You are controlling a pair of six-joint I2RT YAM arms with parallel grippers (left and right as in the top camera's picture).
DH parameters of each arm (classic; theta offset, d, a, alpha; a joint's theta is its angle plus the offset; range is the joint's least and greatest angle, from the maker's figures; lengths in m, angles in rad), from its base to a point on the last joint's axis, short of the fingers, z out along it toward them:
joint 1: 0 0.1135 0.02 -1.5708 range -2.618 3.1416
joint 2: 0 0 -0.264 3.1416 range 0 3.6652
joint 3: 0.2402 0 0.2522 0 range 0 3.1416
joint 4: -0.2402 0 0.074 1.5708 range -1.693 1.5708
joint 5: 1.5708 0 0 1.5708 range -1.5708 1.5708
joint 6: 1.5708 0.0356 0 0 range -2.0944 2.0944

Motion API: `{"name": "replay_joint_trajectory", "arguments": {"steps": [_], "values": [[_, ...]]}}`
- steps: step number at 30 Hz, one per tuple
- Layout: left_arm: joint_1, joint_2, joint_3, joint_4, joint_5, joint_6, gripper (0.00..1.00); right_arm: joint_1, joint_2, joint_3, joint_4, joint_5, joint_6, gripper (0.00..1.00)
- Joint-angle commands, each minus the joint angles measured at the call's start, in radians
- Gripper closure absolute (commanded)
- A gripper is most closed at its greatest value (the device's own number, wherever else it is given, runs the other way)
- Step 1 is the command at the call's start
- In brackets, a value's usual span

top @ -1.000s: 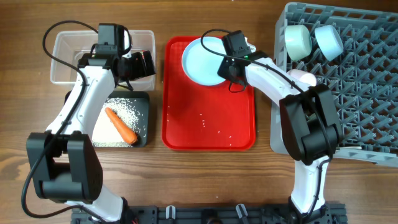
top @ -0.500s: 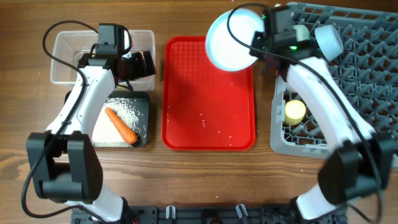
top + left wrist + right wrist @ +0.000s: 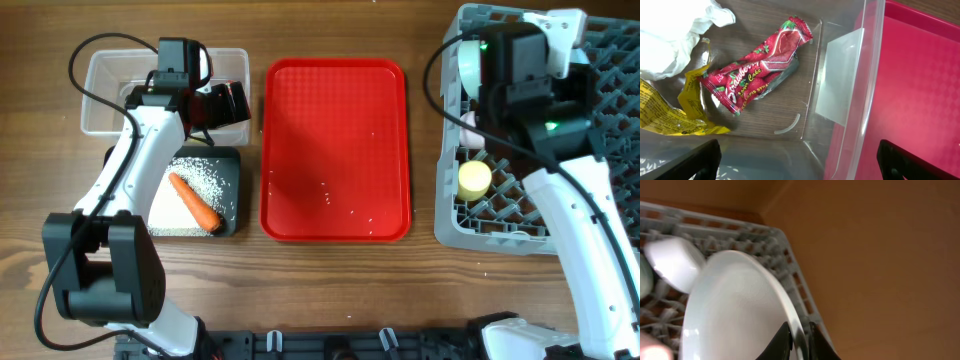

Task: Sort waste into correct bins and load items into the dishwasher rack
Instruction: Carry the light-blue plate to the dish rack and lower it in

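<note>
**Op:** Right arm — what is in the grip?

**Obs:** Nearest your wrist camera, your right gripper (image 3: 799, 342) is clenched on the rim of the pale blue plate (image 3: 735, 310), one finger on each face. The plate stands on edge, tilted, over the dishwasher rack (image 3: 775, 240). I cannot tell whether its lower edge touches the pegs.

**Op:** How will it handle?

**Obs:** Judgement only: it is stiff, smooth and glossy. A rim pinch can slip or let the plate swing, and a drop onto the pegs may chip it. The rim is the only place two fingers can take it, so keep your hold well over the lip. Lower it on edge between the pegs, and let go once they bear it. Past the plate a pale bowl (image 3: 672, 262) lies in the rack — leave it room.

**Op:** Left side?

**Obs:** Your left gripper (image 3: 797, 161) is released, fingers wide apart with nothing between them, over the clear tub (image 3: 860, 100). In the tub lie a red wrapper (image 3: 757, 65), a yellow wrapper (image 3: 670, 112) and, further in, the white tissue (image 3: 675, 35). All three are light and crushable. From overhead, the carrot (image 3: 195, 201) and rice (image 3: 200, 172) sit in the black tray (image 3: 230, 158), and the yellow cup (image 3: 474, 178) sits in the rack.
</note>
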Motion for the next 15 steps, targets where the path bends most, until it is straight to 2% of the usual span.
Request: {"name": "replay_joint_trajectory", "arguments": {"steps": [1,4,6,9,11,12,13,14,15], "values": [[0.000,-0.001,-0.003,0.001,0.008,-0.005,0.00,-0.087,-0.008,0.003,-0.002,-0.045,-0.060,0.88],[0.000,-0.001,-0.003,0.001,0.008,-0.005,0.00,-0.200,-0.007,-0.005,-0.002,-0.238,-0.067,0.88],[0.000,-0.001,-0.003,0.001,0.008,-0.005,0.00,-0.222,-0.007,-0.005,0.000,-0.314,-0.094,0.87],[0.000,-0.001,-0.003,0.001,0.008,-0.005,0.00,-0.222,-0.007,-0.005,0.002,-0.394,-0.089,0.80],[0.000,-0.001,-0.003,0.001,0.008,-0.005,0.00,-0.222,-0.007,-0.005,-0.009,-0.605,-0.021,0.74],[0.000,-0.001,-0.003,0.001,0.008,-0.005,0.00,-0.222,-0.007,-0.005,-0.024,-0.771,0.007,0.66],[0.000,-0.001,-0.003,0.001,0.008,-0.005,0.00,-0.222,-0.007,-0.005,-0.031,-0.925,0.023,0.34],[0.000,-0.001,-0.003,0.001,0.008,-0.005,0.00,-0.222,-0.007,-0.005,-0.046,-1.179,0.019,0.02],[0.000,-0.001,-0.003,0.001,0.008,-0.005,0.00,-0.224,-0.008,-0.005,-0.049,-1.246,0.034,0.02]]}}
